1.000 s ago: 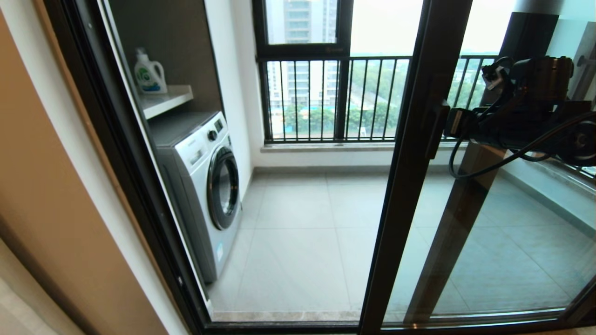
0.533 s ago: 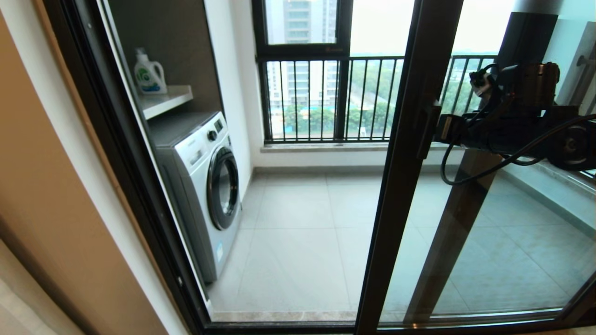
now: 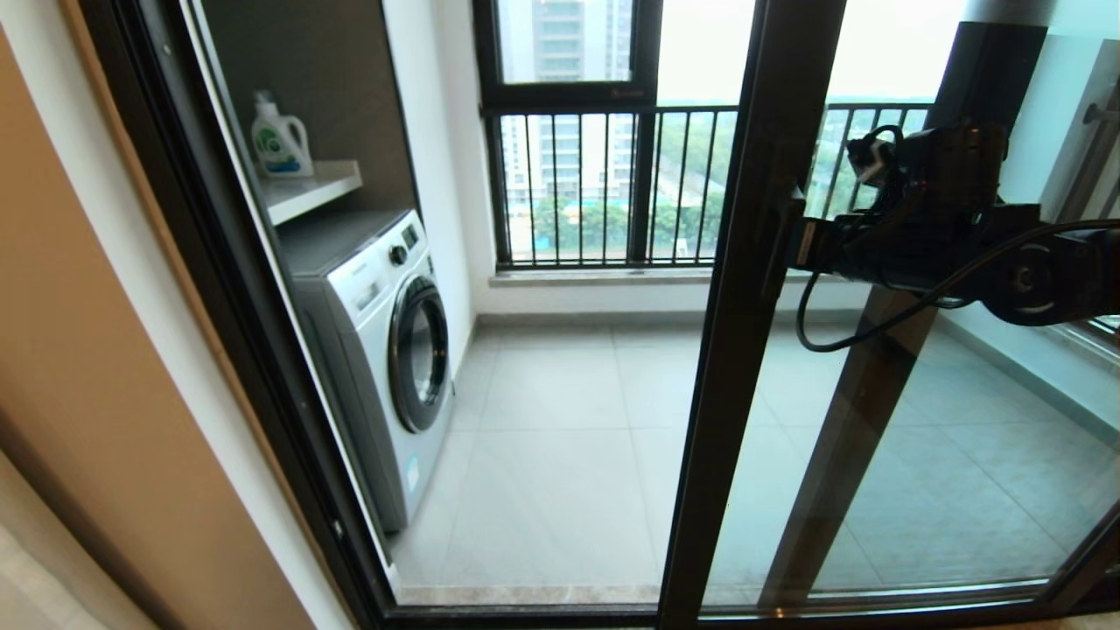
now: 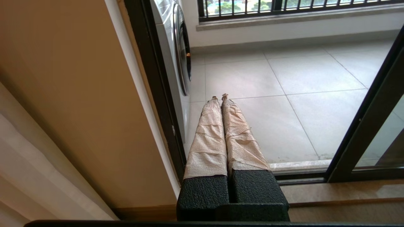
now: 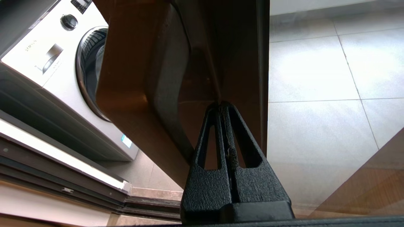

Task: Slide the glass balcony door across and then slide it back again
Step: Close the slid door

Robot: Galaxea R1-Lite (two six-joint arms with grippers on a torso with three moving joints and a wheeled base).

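Dark-framed glass balcony door (image 3: 744, 289), seemingly half-open

Glass balcony door (image 3: 875, 455): clear pane, smooth brown metal frame with slight sheen. Left gripper (image 4: 220, 96): fingers wrapped in creased paper-like tape. Right gripper (image 5: 220, 104): black, rough-textured plastic.

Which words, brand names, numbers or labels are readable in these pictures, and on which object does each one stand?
No text can be read for certain.
Washing machine: a small brand word on the front panel, too blurred to read.
Washing machine, lower front: a small sticker, unreadable.
Detergent bottle: a green and white label, its words too small.
Window frame: a faint mark, unreadable.
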